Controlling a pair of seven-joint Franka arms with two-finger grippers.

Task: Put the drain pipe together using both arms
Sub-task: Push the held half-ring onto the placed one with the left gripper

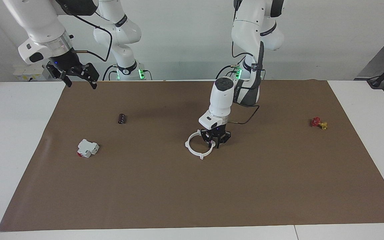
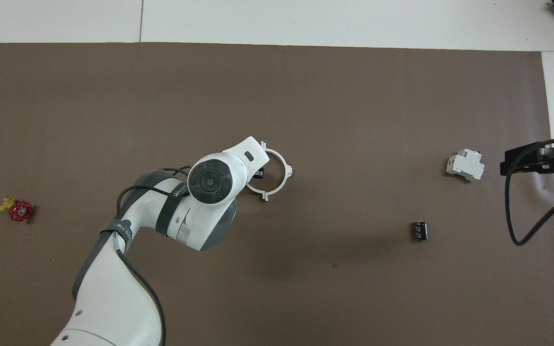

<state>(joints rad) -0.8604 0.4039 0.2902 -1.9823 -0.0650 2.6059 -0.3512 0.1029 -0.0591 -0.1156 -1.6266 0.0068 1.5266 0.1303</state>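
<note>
One white ring (image 1: 195,146) lies flat.

Your left end effector (image 1: 216,142) sits down at the white ring (image 1: 197,147) mid-bench; the right end effector (image 1: 78,76) hangs raised, fingers apart.
</note>
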